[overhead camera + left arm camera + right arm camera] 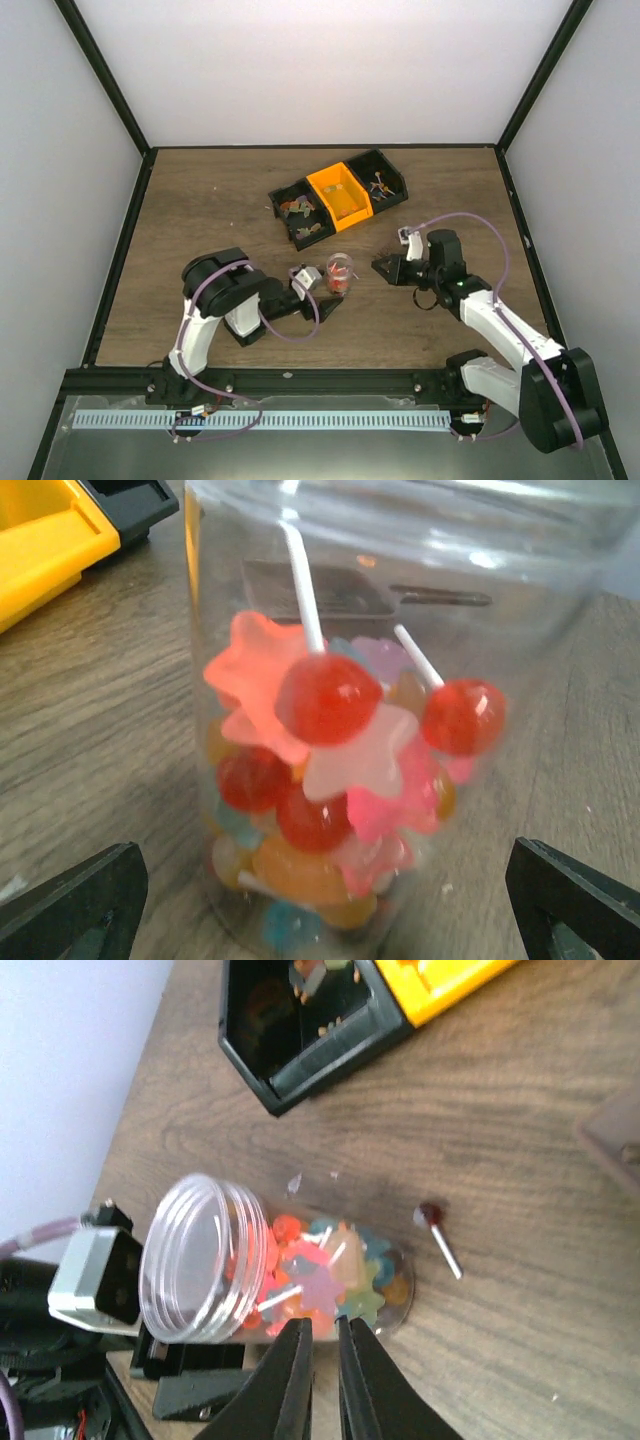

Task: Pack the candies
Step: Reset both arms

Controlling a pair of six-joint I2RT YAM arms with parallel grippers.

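The left gripper (325,900) is spread wide on either side of a clear plastic jar (250,570), which is not touched. The right gripper (323,1332) is nearly closed on nothing. The candies (330,700), glossy red balls on white sticks and pastel stars, are heaped inside the jar on the wood-grain table (520,1110), with one lollipop (432,1216) seen loose beside it.

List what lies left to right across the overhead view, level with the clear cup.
Left arm → clear cup with candies inside → right gripper → right arm.
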